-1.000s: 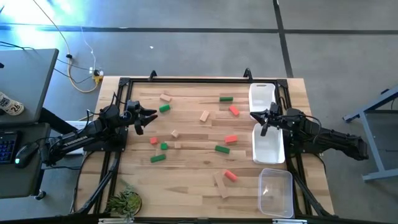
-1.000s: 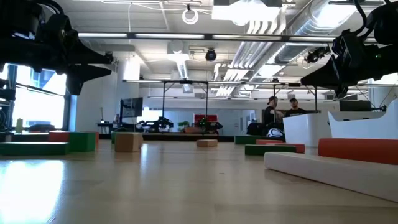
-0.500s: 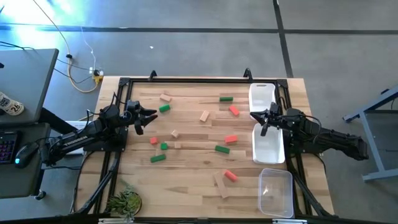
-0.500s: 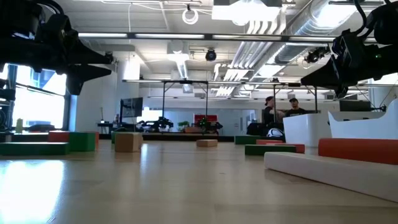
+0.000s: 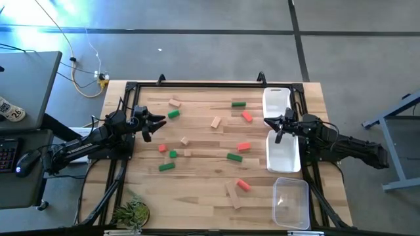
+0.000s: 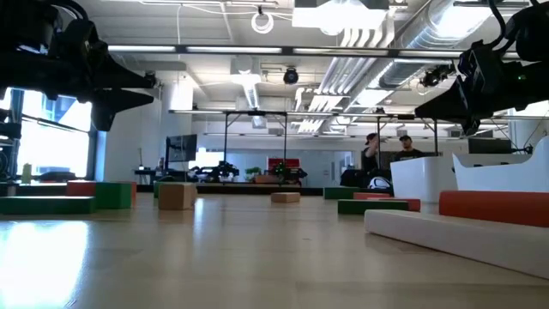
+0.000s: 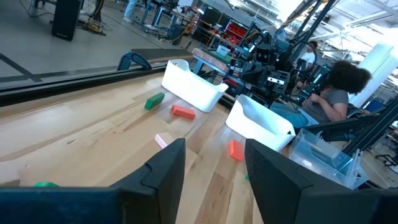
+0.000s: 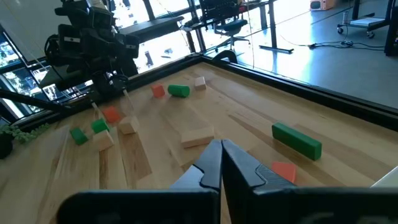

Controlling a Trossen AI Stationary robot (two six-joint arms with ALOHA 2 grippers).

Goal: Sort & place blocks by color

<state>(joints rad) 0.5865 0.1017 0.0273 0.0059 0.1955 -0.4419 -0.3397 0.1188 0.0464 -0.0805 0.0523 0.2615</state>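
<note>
Several small green, red and tan blocks lie flat and scattered on the wooden table [image 5: 203, 177], among them a green block [image 5: 238, 103], a red block [image 5: 243, 147] and a tan block [image 5: 215, 122]. My left gripper [image 5: 155, 126] hovers open at the table's left side, above the wood, with nothing between its fingers [image 7: 165, 168]. My right gripper [image 5: 277, 126] hovers shut and empty at the right side, between the two white trays; its wrist view shows it [image 8: 221, 163] above the wood, near a green block [image 8: 297, 140] and a tan block [image 8: 197, 137].
Two white trays [image 5: 276, 103] [image 5: 283, 154] stand at the right, and a clear tray [image 5: 291, 202] sits at the near right corner. A black frame [image 5: 197, 83] runs along the table's edges. A small plant [image 5: 131, 213] stands at the near left corner. People sit in the room beyond.
</note>
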